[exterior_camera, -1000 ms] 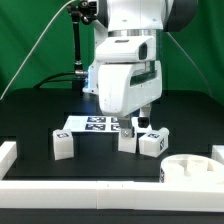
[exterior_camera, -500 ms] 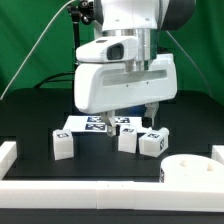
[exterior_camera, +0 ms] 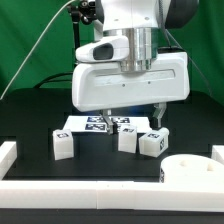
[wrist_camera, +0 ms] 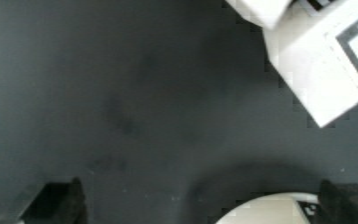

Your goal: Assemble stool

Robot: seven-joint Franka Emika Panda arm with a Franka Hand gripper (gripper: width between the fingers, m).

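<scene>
Three white block legs with tags stand on the black table: one (exterior_camera: 62, 144) toward the exterior view's left, and two (exterior_camera: 128, 139) (exterior_camera: 152, 142) close together in the middle. The round white seat (exterior_camera: 192, 172) lies at the front right. My gripper (exterior_camera: 130, 118) is open and empty, hovering just above and behind the two middle legs, one fingertip (exterior_camera: 157, 113) over the right one. In the wrist view the gripper (wrist_camera: 197, 205) is open over bare table, with a white leg (wrist_camera: 274, 205) showing near one finger (wrist_camera: 345, 198).
The marker board (exterior_camera: 98, 124) lies flat behind the legs. White border rails run along the front (exterior_camera: 80, 190) and both sides (exterior_camera: 8, 152). A green backdrop and a dark stand are behind the arm.
The hand has turned about its vertical axis, so its broad face now faces the camera and both fingers show spread apart. Legs and seat have not moved.
</scene>
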